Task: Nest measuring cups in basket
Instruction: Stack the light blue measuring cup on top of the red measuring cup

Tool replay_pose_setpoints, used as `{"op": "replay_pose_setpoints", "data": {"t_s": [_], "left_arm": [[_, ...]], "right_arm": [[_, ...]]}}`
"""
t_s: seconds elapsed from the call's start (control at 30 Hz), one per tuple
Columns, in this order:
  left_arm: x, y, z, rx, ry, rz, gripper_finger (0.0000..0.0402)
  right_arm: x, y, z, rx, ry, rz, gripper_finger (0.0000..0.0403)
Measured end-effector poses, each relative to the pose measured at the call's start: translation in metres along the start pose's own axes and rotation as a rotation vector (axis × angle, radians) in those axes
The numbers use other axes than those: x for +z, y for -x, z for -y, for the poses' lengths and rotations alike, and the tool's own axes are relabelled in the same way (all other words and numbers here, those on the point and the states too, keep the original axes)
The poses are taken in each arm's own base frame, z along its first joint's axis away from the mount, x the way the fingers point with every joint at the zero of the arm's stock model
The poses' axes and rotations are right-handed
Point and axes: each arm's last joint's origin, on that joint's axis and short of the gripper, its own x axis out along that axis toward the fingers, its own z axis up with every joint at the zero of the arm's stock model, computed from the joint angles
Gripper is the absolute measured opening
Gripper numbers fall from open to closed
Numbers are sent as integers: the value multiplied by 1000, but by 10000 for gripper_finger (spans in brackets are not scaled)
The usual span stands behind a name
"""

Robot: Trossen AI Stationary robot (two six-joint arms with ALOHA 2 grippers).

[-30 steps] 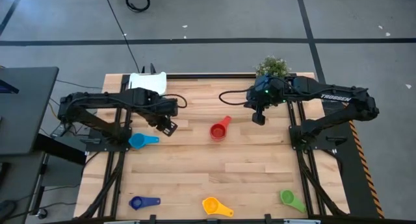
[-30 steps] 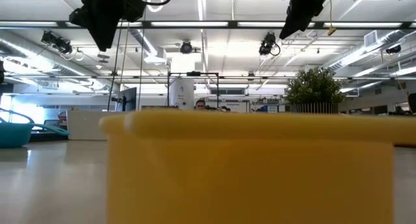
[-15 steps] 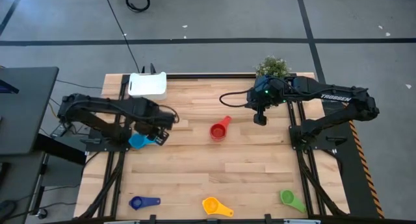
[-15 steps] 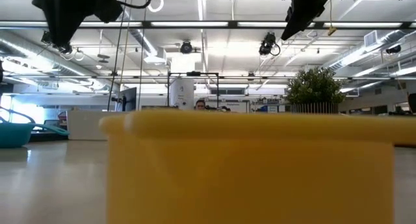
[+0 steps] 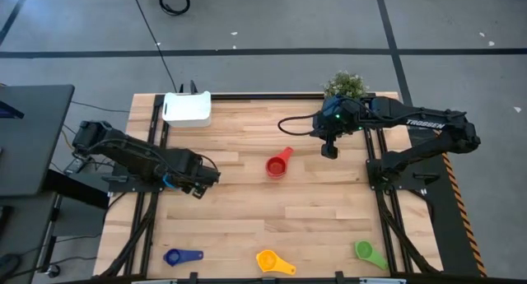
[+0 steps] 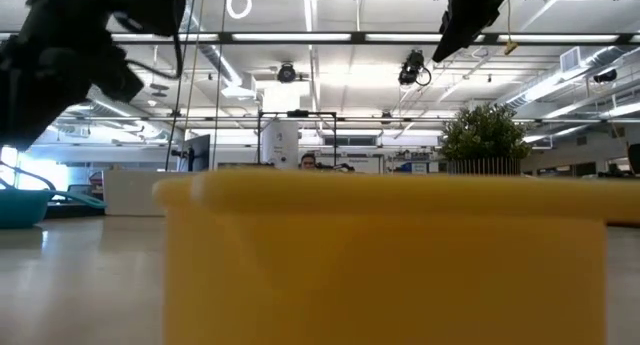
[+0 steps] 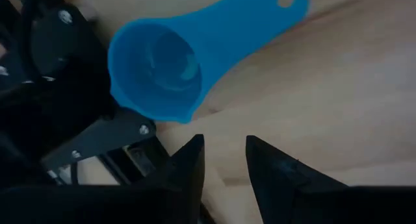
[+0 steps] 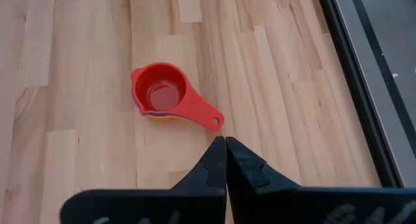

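My left gripper (image 5: 198,183) is open with a narrow gap and sits low over the light blue cup (image 7: 162,68), which lies on the table with its mouth up. The fingertips (image 7: 224,160) stand just short of its rim. From above only a sliver of that cup (image 5: 170,182) shows under the arm. My right gripper (image 5: 329,149) is shut and hovers right of the red cup (image 8: 162,94), which is nested in an orange one (image 8: 155,113). The white basket (image 5: 187,108) stands at the far left. Dark blue (image 5: 181,256), yellow (image 5: 274,262) and green (image 5: 369,252) cups lie along the near edge.
A potted plant (image 5: 344,85) stands at the far edge behind my right arm. The yellow cup (image 6: 380,255) fills the low view. Bare wood lies between the red cup and the near row of cups.
My left gripper has moved toward the near edge and down, from the table's middle left to just over the light blue cup, now covering most of it from above. My right arm has kept still.
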Motion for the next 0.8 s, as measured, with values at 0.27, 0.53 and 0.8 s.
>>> {"op": "replay_pose_setpoints", "data": {"t_s": [0.27, 0.53, 0.8], "left_arm": [[2, -32, -6, 24, 39, 8, 121], [2, -44, -8, 21, -5, 3, 121], [4, -66, -10, -31, 23, 13, 120]], "right_arm": [[1, 0, -1, 21, -29, 6, 2], [1, 0, -1, 21, -30, 9, 2], [1, 0, -1, 21, -30, 9, 3]]}}
